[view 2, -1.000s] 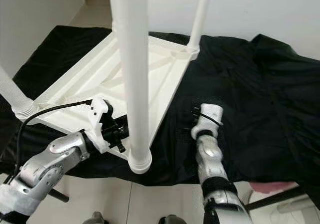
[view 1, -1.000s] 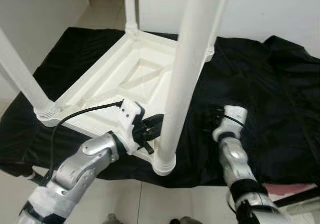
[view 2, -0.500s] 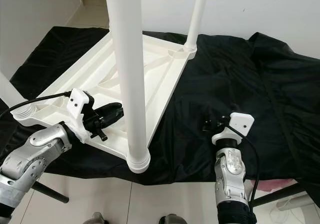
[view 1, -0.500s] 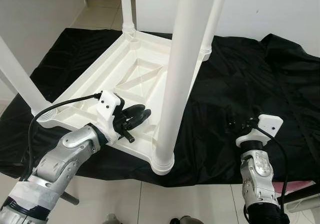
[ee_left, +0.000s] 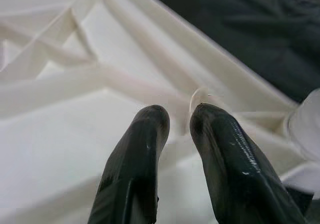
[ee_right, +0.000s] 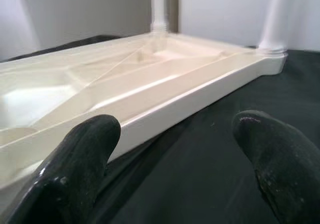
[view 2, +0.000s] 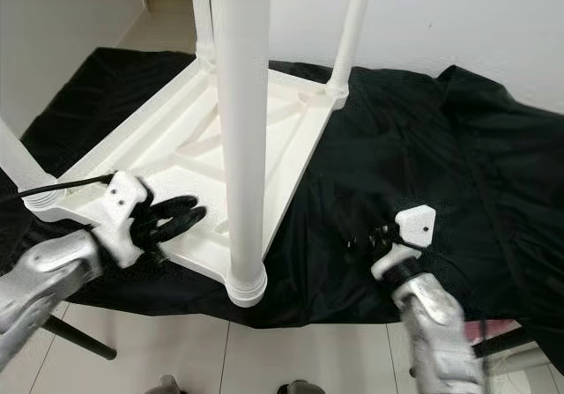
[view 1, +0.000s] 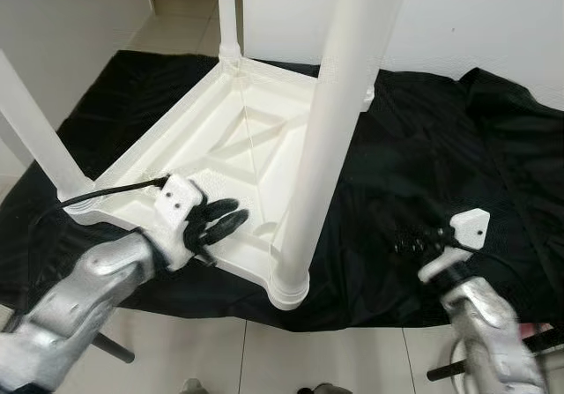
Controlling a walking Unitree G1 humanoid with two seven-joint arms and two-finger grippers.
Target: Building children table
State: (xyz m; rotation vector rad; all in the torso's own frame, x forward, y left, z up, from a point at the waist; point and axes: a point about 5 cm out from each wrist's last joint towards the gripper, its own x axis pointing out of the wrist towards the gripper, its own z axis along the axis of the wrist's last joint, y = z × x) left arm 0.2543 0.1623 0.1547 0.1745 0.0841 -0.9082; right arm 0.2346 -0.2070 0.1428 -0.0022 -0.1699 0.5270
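A white plastic children's table (view 1: 264, 134) lies upside down on a black cloth (view 1: 441, 147), with its legs pointing up. The nearest leg (view 1: 324, 138) rises from the front corner. My left gripper (view 1: 225, 218) hovers over the table's near rim, left of that leg. In the left wrist view its fingers (ee_left: 145, 149) are almost together with nothing between them, above the ribbed underside (ee_left: 75, 83). My right gripper (view 1: 407, 240) is open over the cloth to the right of the table. In the right wrist view its fingers (ee_right: 85, 149) point at the table's side rim (ee_right: 190, 96).
The cloth covers a low platform whose front edge (view 1: 352, 319) lies just below the nearest leg's base; tiled floor (view 1: 264, 359) lies in front. Another leg (view 1: 31, 130) stands at the left corner, two more (view 2: 357, 24) at the far corners. White walls (view 1: 493, 15) stand behind.
My left gripper has drawn back from the nearest leg, leftwards along the rim. My right arm has swung out to the right and higher over the cloth. The camera has shifted a little.
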